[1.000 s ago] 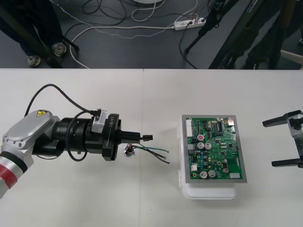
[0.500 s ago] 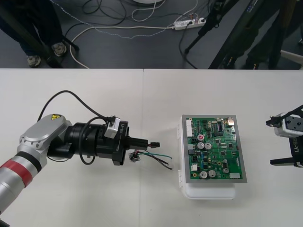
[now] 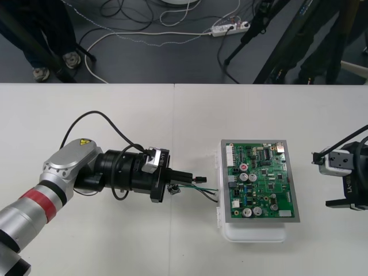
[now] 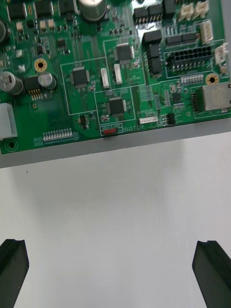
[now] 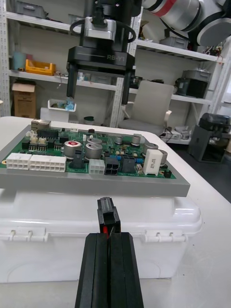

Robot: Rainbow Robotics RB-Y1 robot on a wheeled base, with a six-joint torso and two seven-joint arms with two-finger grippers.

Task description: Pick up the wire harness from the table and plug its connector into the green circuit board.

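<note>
- Now the left gripper [image 3: 192, 177] lies level over the table [image 3: 172, 115], just off the green circuit board's [image 3: 261, 181] left edge and pointing at it.
- Its two black fingers [image 5: 109, 269] are pressed close together on the wires just behind the harness's small black plug [image 5: 108, 215]. A bit of red wire shows between them behind the plug.
- In the left wrist view the plug stands out past the fingertips, close in front of the white base [image 5: 96, 226]. It sits below the grey plate that carries the board and is not in any board socket.
- The harness's thin green and black wires [image 3: 202, 188] trail beneath the gripper towards the board. Their loose ends reach about to the base's left side, and the round metal socket [image 3: 171, 190] hangs under the fingers.
- The white base is a lidded box with its lid down and its latches along the left side. What it holds cannot be seen. The board lies flat on top of it.
- The right gripper [image 3: 326, 179] is in motion off the board's right edge with its jaws wide apart and nothing between them. The board's edge [image 4: 110, 72] lies ahead of its fingertips [image 4: 12, 269].
</note>
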